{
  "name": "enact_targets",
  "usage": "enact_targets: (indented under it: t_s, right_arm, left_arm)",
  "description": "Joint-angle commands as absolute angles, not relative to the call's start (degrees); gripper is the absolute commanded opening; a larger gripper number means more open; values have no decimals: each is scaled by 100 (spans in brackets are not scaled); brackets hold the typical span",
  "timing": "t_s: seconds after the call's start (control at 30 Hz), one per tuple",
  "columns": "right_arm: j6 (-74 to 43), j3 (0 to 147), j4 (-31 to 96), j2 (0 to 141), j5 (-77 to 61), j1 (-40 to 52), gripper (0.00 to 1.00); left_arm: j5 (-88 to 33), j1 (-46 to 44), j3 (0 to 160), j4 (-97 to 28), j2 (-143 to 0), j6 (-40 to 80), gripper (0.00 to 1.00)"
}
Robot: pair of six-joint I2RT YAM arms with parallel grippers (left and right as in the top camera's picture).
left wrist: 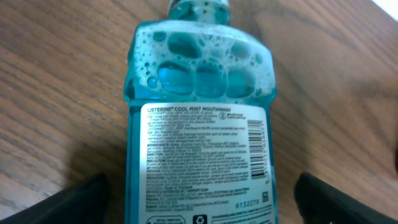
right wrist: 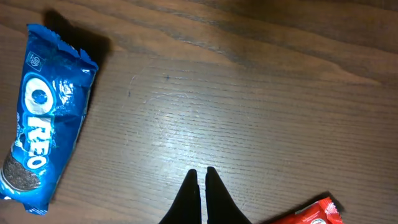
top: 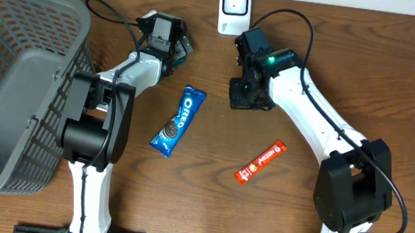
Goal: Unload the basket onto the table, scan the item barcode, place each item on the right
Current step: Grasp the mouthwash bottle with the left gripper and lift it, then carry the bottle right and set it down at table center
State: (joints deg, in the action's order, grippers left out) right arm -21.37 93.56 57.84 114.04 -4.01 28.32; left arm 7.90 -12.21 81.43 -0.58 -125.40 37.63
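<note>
Mouthwash bottle (left wrist: 199, 81): rigid, slick plastic, prob. liquid-heavy, sloshy. L gripper (left wrist: 202, 205) spread wide astride it, no contact; take narrow sides, keep barcode (left wrist: 258, 149) clear. R gripper (right wrist: 201, 190) pressed together, empty.

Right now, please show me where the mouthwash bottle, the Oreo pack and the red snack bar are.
mouthwash bottle (left wrist: 202, 155), left wrist view, on its back label.
Oreo pack (top: 178, 121), overhead view, on the middle of the wrapper.
red snack bar (top: 260, 162), overhead view, on the middle of the wrapper.
</note>
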Motion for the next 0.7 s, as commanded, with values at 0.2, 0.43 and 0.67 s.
enact_targets:
  t_s: [0.2,0.43,0.67]
  right_arm:
    - [-2045,9334,5898,11356,-331,2893,1]
    - [-1717,9391,5909,11205,-143,2744,1]
    - [-1706,9553,5850,10130,-139,1968,1]
  left_arm:
    - [495,-1223,8130,-390,-12766,3562,66]
    - [495,-1369,8130,-1153,-12481,3146,60]
    - [318,-2276,8130,-1852,-12302,3076,60]
